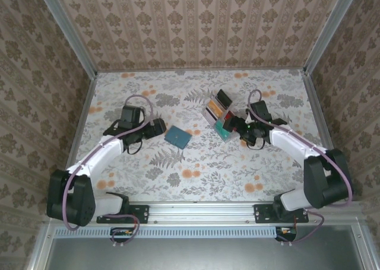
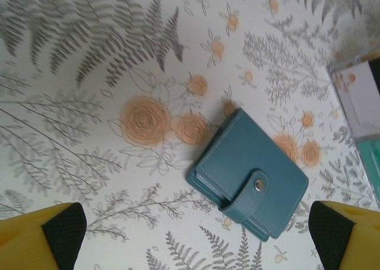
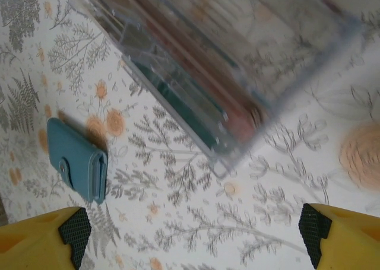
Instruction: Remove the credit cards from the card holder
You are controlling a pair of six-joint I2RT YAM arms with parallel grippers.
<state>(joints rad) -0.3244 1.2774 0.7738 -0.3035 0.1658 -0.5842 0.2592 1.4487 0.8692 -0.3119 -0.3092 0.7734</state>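
Card holder [image 1: 177,137]: lay closed on tabletop [image 1: 237,169] near tray [image 1: 217,113]; left pincer [image 2: 196,231] and right pincer [image 3: 193,231] gaped, empty.

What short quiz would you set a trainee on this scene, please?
1. True or false: the small flat teal-blue folding card holder lies closed on the table, its snap tab fastened.
2. Fill in: the left gripper and the right gripper both have jaws standing ___.
3. Which gripper is nearer the clear plastic compartment tray? A: left. B: right.
Key: 1 true; 2 open; 3 B.
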